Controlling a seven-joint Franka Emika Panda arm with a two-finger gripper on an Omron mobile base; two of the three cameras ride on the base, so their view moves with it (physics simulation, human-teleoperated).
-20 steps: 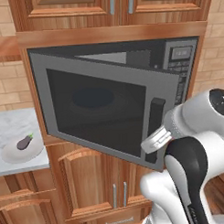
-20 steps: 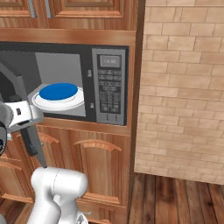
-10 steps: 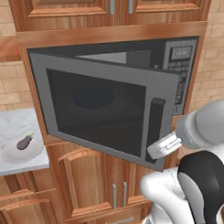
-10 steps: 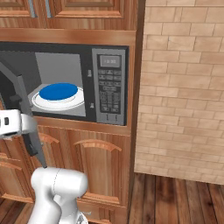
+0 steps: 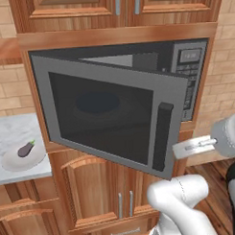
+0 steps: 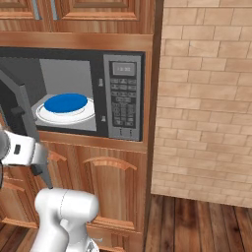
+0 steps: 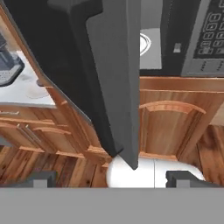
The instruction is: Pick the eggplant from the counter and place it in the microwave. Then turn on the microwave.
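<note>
The eggplant (image 5: 26, 149), small and dark purple, lies on a white plate (image 5: 15, 161) on the marbled counter (image 5: 9, 133) at the far left. The grey microwave (image 6: 123, 98) is built into the wooden cabinets, and its dark glass door (image 5: 105, 120) is swung partly open. Inside it sits a white turntable plate with a blue disc (image 6: 66, 105). My gripper (image 5: 180, 150) hangs just right of the door's vertical handle (image 5: 161, 137), apart from it. In the hand view the gripper (image 7: 111, 178) is open, its fingertips (image 7: 41, 178) wide apart with nothing between them, and the door edge (image 7: 118, 87) rises ahead.
The open door stands out into the space between me and the counter. Wooden cabinet doors (image 5: 107, 187) lie below the microwave. A brick wall (image 6: 206, 98) and a wooden floor (image 6: 197, 221) are on the right. A grey coffee machine (image 7: 8, 65) stands on the counter.
The gripper has opened and come off the door handle. The hand has drawn back to the right and slightly down. The door stays partly open.
</note>
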